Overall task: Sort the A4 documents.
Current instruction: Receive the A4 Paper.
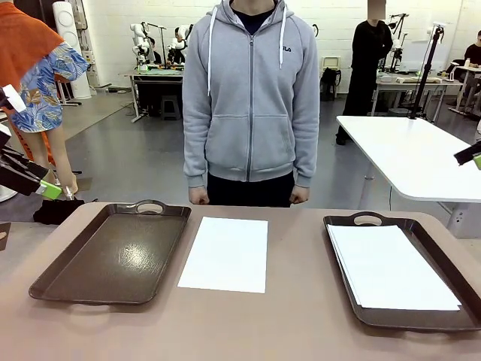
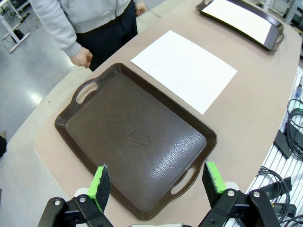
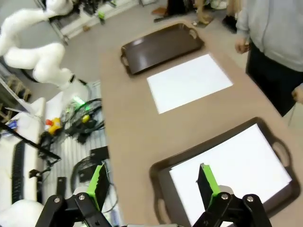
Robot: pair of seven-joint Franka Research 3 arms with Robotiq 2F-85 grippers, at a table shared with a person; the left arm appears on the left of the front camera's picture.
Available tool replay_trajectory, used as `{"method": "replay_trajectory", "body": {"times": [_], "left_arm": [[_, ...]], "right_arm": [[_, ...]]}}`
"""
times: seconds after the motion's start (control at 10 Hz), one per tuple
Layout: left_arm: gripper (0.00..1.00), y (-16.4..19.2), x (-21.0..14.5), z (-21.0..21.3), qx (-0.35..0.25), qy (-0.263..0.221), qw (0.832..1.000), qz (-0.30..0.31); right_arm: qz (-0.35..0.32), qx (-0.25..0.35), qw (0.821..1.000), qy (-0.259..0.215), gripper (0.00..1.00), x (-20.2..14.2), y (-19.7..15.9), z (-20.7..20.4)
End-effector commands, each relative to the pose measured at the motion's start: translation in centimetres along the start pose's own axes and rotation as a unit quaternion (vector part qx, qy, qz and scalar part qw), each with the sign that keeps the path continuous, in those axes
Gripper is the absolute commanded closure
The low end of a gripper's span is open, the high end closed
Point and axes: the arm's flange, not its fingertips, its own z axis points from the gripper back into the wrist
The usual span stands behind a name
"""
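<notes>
One white A4 sheet (image 1: 225, 253) lies flat on the table between two brown trays. The left tray (image 1: 113, 256) has nothing in it. The right tray (image 1: 443, 316) holds a stack of white A4 sheets (image 1: 391, 265). My left gripper (image 2: 157, 182) hangs open high above the near edge of the bare tray (image 2: 132, 137), with the single sheet (image 2: 184, 68) beyond it. My right gripper (image 3: 152, 182) is open above the near corner of the loaded tray (image 3: 163, 172) and its paper stack (image 3: 236, 165). Green pads (image 1: 49, 189) of the left gripper show at the left edge of the front view.
A person in a grey hoodie (image 1: 252, 98) stands at the far table edge with both hands down at the sides. A second white table (image 1: 413, 154) stands behind on the right. Cables and equipment (image 3: 80, 118) lie on the floor beside the table.
</notes>
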Motion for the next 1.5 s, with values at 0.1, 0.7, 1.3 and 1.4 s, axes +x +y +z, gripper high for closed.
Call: {"method": "replay_trajectory", "body": {"times": [0.1, 0.7, 1.3, 1.4], "left_arm": [[0.0, 0.1, -0.2, -0.1, -0.004, -0.004, 1.0, 0.001], [0.0, 0.1, -0.2, -0.1, -0.004, -0.004, 1.0, 0.001], [0.0, 0.1, -0.2, -0.1, -0.004, -0.004, 1.0, 0.001], [0.0, 0.1, -0.2, -0.1, -0.004, -0.004, 1.0, 0.001]], "right_arm": [[0.028, -0.053, 0.998, -0.013, 0.02, -0.1, 1.0, -2.0], [0.066, -0.104, 0.991, 0.049, 0.02, -0.3, 1.3, -4.1], [0.076, -0.108, 0.989, 0.073, 0.02, -1.1, 1.7, -5.2], [0.071, -0.11, 0.989, 0.074, 0.02, -1.1, 1.6, -5.4]]}}
